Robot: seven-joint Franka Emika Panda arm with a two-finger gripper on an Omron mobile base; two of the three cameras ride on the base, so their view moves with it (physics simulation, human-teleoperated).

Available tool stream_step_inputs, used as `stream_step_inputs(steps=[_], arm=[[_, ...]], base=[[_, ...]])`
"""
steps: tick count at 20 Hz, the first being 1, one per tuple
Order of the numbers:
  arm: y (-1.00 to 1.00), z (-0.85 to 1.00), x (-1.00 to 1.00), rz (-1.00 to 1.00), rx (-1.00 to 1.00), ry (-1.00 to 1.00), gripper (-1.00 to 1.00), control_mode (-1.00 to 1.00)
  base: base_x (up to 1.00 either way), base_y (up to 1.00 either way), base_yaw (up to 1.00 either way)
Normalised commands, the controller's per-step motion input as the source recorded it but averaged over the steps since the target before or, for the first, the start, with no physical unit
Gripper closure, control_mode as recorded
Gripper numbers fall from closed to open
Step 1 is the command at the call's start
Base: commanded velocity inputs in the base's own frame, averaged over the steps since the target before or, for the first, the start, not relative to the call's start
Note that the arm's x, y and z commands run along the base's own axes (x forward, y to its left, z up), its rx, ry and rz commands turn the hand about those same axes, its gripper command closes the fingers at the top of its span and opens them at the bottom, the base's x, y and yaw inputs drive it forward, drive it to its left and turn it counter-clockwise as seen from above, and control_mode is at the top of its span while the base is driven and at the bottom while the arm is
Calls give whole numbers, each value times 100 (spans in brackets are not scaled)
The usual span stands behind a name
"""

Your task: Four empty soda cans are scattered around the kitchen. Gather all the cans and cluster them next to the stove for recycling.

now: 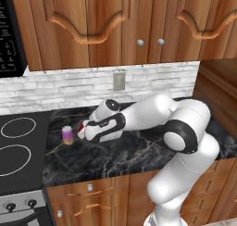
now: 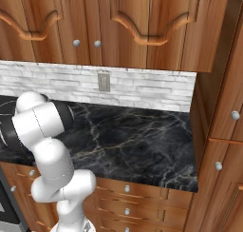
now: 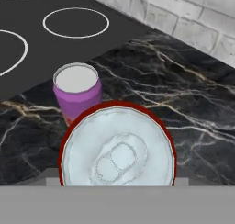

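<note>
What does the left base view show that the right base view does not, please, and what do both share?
The left base view alone has a clear view of the stove with its ring outlines, the pink-purple soda can standing on the counter beside it, and a glimpse of red by the robot's hand. The right base view alone has the doors of the tall side cabinet at the counter's right end. Both share the black marbled counter, the white brick wall, its outlet plate and the upper cabinets.

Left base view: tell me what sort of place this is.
A rendered home kitchen: a black cooktop with white burner rings, a black marbled counter backed by white brick, and carved wood cabinets above.
</note>
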Motion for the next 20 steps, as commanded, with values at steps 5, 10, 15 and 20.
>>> stream_step_inputs(steps=[5, 10, 15, 20], arm=[[5, 0, 2, 2, -3, 14, 100, -100], [0, 0, 0, 7, -12, 7, 100, -100], [0, 0, 2, 6, -15, 4, 100, -100], [-1, -6, 6, 8, -8, 9, 100, -100]], base=[[0, 0, 0], [0, 0, 0], [0, 0, 0], [0, 0, 0]])
